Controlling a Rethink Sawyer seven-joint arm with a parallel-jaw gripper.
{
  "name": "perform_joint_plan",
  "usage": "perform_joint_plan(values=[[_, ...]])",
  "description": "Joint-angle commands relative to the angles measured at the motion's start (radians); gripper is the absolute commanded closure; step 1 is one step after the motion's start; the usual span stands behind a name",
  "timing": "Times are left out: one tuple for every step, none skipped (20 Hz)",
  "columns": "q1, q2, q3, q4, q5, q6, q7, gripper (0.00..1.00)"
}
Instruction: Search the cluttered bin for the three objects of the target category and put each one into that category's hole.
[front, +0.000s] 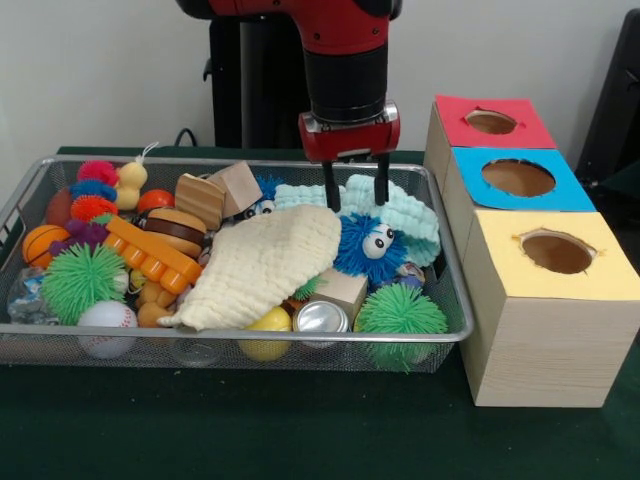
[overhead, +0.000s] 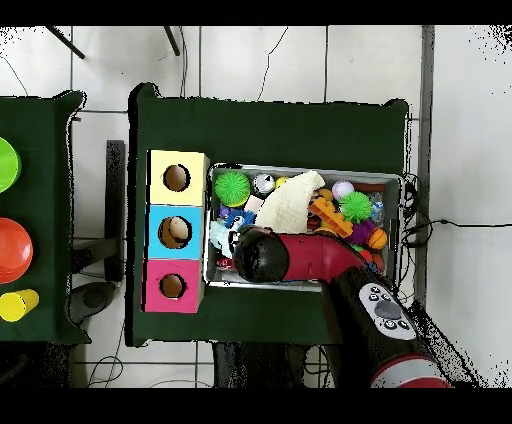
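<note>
From my seat, the silver wire-mesh bin sits on the dark green cloth-covered table, and its left rim reaches the table's edge at nine o'clock. Inside it at the left I see an orange basketball-patterned ball, a green spiky rubber ball and a white baseball pressed against the front wire. Further in lies an orange ridged plastic block, then a cream quilted cloth draped slackly across the middle of the heap. The red and black arm's gripper hangs over the bin's rear half, its two thin black fingers parted and holding nothing, tips just above the cloth's upper edge and a pale mint knitted cloth. At five o'clock from the tips sits a blue fuzzy toy with googly eyes; below it lie a shiny metal round tin and a second green spiky ball at the front right corner. Just beside the bin's right rim stands a row of three wooden boxes, each with a round hole: yellow-topped box nearest, blue-topped box, red-topped box. I cannot tell which things belong to the target category.
</note>
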Motion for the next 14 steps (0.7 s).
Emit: perform_joint_plan(values=[[-0.016, -0.140, 0.002, 0.074, -0.047, 0.098, 0.005, 0.00], [-0.018, -0.166, 0.004, 0.081, -0.039, 0.118, 0.000, 0.00], [-0.012, -0.190, 0.003, 0.083, -0.033, 0.138, -0.003, 0.00], [-0.012, -0.219, 0.005, 0.084, -0.022, 0.165, -0.010, 0.00], [-0.007, -0.241, 0.007, 0.080, -0.016, 0.189, -0.015, 0.00], [-0.003, -0.264, 0.007, 0.068, -0.008, 0.227, -0.025, 0.00], [-0.002, -0.270, 0.007, 0.064, -0.008, 0.237, -0.025, 0.00], [0.000, -0.276, 0.008, 0.060, -0.008, 0.248, -0.025, 0.00], [0.001, -0.283, 0.009, 0.056, -0.009, 0.259, -0.025, 0.00], [-0.002, -0.287, 0.013, 0.025, -0.003, 0.285, -0.028, 0.00], [-0.006, -0.292, 0.018, -0.006, 0.003, 0.311, -0.031, 0.00], [-0.009, -0.279, 0.025, -0.027, 0.000, 0.318, -0.033, 0.00], [-0.013, -0.266, 0.031, -0.049, -0.003, 0.324, -0.034, 0.00], [-0.017, -0.251, 0.036, -0.073, -0.005, 0.331, -0.037, 0.00]])
